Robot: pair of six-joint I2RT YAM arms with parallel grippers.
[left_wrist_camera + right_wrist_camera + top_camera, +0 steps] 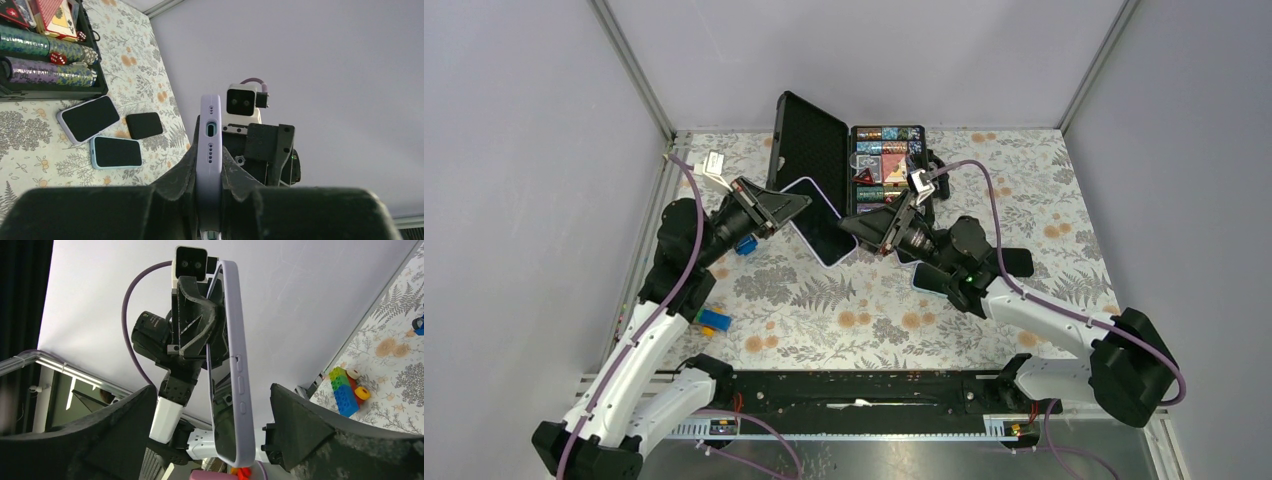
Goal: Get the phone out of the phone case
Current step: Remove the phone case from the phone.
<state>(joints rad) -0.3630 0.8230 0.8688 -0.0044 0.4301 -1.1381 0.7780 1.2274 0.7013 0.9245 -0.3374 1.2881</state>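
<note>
A phone with a dark screen [822, 222] sits in a lilac case [210, 145]. My left gripper [792, 206] is shut on one end of the cased phone and holds it above the table. In the left wrist view the case stands edge-on between my fingers [182, 172]. My right gripper [864, 228] is open at the phone's other end. In the right wrist view the lilac case [235, 340] and the screen [222, 405] stand between my spread fingers [300, 420], touching neither.
An open black case of poker chips [886, 160] stands at the back, its lid [809, 140] raised. A lilac-cased phone [89, 119], a light blue-cased phone [116, 151] and a black pad [144, 125] lie under the right arm. Toy bricks [714, 320] lie at the left.
</note>
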